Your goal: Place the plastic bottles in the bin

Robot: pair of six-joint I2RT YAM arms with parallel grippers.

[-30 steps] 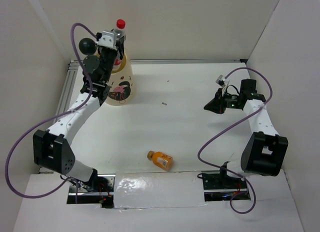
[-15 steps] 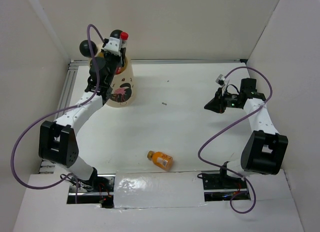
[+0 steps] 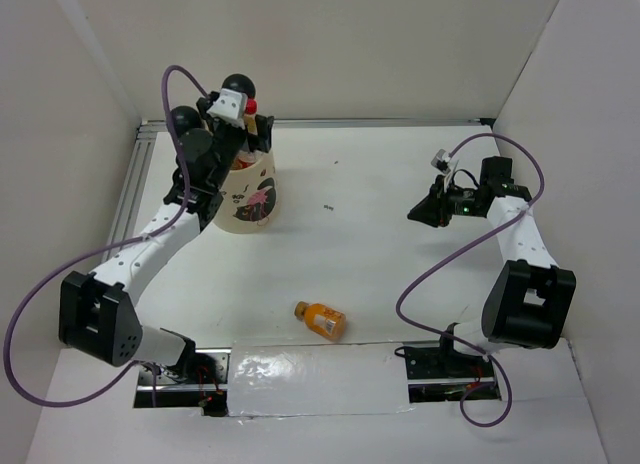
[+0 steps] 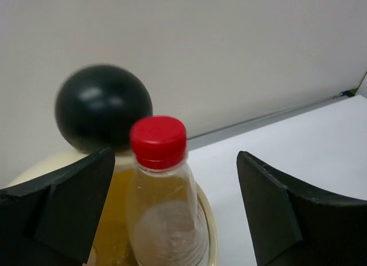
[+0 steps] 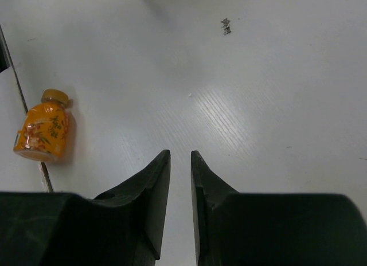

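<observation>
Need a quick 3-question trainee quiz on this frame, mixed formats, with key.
1. True or false: the left gripper is clamped on the red-capped bottle.
2. Where does the orange bottle lie? A) in the bin B) on the table, on its side C) in the right gripper
3. Fill in: the right gripper holds ___.

Key: 1 false, jaws wide open; 2 B; 3 nothing.

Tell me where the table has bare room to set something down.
Bare table runs from the bin across to the right gripper, and behind it to the back wall. The front middle holds the orange bottle. It is crowded at the bin, under the left gripper.
</observation>
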